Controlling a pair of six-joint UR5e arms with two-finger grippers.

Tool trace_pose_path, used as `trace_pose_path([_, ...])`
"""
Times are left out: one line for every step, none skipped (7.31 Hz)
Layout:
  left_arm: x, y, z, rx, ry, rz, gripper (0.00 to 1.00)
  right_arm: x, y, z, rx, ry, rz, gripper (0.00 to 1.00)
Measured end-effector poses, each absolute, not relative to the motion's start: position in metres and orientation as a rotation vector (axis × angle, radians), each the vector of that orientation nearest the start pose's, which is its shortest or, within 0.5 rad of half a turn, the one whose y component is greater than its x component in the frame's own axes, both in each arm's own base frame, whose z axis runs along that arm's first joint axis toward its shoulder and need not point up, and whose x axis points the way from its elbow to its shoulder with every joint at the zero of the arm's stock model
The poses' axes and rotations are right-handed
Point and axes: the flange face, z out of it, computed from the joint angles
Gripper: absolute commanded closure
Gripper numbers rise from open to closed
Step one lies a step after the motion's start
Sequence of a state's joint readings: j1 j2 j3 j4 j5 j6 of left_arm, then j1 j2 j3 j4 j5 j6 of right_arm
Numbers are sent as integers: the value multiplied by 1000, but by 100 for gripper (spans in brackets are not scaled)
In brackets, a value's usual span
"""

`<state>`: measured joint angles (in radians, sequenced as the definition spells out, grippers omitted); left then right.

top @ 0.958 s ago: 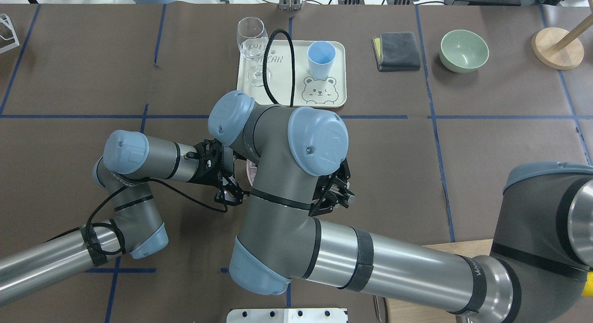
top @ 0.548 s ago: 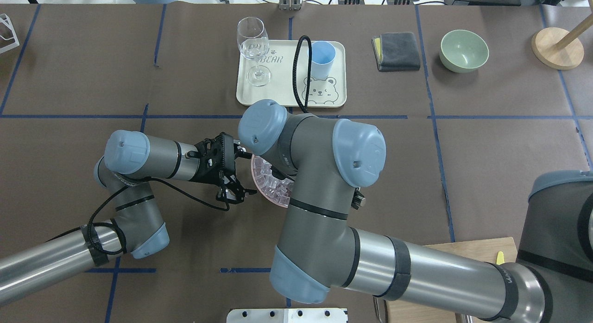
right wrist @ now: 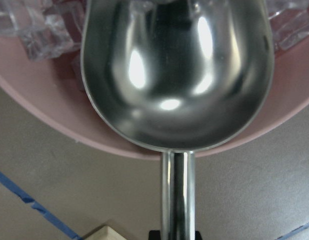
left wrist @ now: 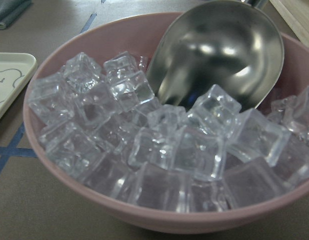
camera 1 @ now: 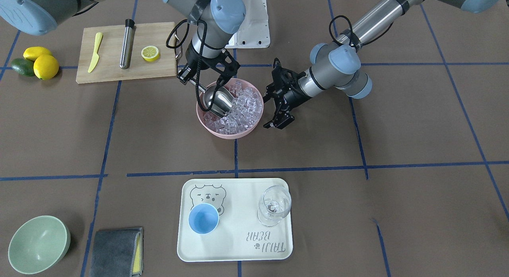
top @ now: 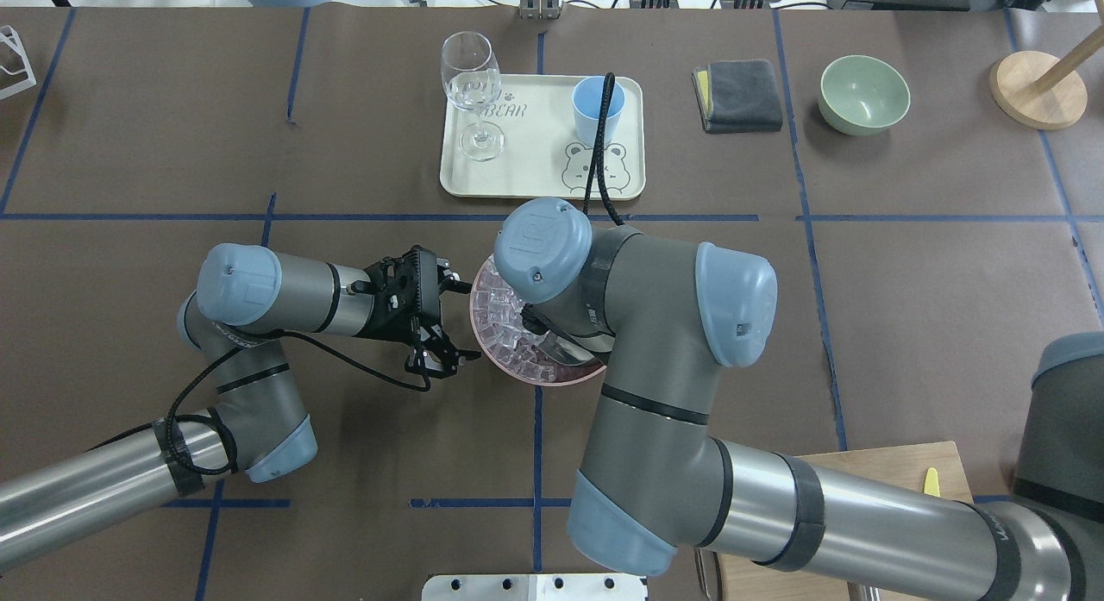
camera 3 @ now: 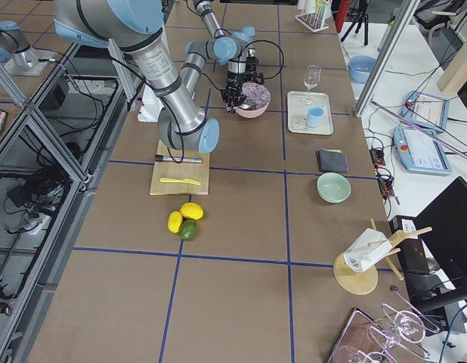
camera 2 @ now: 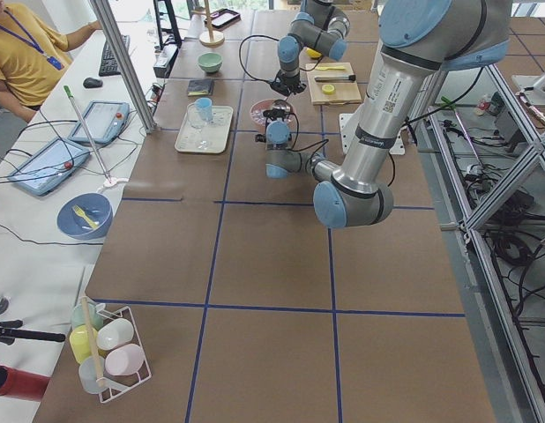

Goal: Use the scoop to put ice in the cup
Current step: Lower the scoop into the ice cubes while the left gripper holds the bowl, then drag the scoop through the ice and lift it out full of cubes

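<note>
The right gripper is clamping the handle of the scoop, which is tilting down into the pink bowl, its empty trough lying against the ice heaped there. The left gripper is hovering just beside the bowl, jaws spread wide and holding nothing. The cup is standing on a tray, well apart from the bowl on the side away from the robot.

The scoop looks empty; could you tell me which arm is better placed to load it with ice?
Right: the right gripper holds the scoop by its handle, its mouth at the ice. The left gripper is open and empty beside the pink bowl.
</note>
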<state>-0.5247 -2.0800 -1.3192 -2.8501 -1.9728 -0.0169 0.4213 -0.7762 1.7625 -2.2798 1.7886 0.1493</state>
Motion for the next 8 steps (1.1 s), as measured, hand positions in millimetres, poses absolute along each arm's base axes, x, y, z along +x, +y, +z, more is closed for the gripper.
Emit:
trace_pose_path([542,-423,337,1220,1112,1109,0,-534,-362,206,123,-378,-1012,100])
trace_pose_path([542,-423,337,1220,1112,1109,0,-528,-359,211,152,-402,-1004,100])
trace_pose_path([542,-423,338,1219,1112,1109,0,-523,-357,213,175,-422,-997,100])
trace_pose_path([542,-423,338,1219,1112,1109,0,-520,-357,211,198,-442,-987,100])
trace_pose_path([542,-423,338,1219,1112,1109,0,-517,-357,209,226,-468,-974,100])
trace_pose_path([542,-423,338,1219,1112,1109,0,-515,-356,208,255,-495,-957,100])
trace_pose_path([542,-423,338,1219,1112,1109,0,-513,-356,207,278,-517,-943,100])
trace_pose_path([542,-423,338,1219,1112,1109,0,-511,-355,209,293,-532,-936,100])
